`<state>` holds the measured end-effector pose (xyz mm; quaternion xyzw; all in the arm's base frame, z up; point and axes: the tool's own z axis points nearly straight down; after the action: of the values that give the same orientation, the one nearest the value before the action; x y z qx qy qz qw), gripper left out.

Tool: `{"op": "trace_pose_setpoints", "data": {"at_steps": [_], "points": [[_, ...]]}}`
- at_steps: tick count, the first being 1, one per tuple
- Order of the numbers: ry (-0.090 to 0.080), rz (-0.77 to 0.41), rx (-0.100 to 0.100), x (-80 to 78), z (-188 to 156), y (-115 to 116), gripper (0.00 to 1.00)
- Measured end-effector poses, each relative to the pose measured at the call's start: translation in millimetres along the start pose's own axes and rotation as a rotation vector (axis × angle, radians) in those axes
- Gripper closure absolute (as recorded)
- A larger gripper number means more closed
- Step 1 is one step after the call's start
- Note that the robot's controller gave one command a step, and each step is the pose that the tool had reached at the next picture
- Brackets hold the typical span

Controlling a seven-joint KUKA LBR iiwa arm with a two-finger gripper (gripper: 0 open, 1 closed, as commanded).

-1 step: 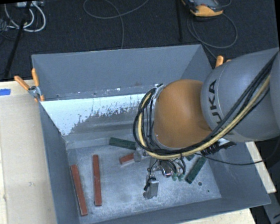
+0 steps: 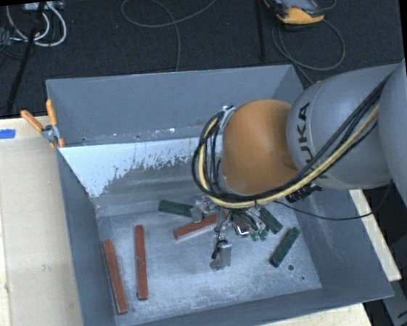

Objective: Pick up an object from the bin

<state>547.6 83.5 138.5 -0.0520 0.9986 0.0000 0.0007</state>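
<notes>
Camera view: bin [image 2: 175,286] holding red sticks [image 2: 140,262]

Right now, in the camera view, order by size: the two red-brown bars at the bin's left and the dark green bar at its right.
Largest: leftmost red-brown bar and its neighbouring red-brown bar, too alike to rank.
Smallest: dark green bar, clearly shorter.

Robotics lab: KUKA arm [image 2: 336,107], bin [image 2: 147,114], cables [image 2: 204,167]
</notes>
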Motion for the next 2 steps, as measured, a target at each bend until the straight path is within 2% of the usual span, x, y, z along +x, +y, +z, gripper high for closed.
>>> {"op": "trace_pose_setpoints", "data": {"at_steps": [1,2], "points": [[0.000,0.316,0.000,-40.0,70,-33,0.00],[-0.001,-0.030,0.000,-54.5,68,-47,0.00]]}}
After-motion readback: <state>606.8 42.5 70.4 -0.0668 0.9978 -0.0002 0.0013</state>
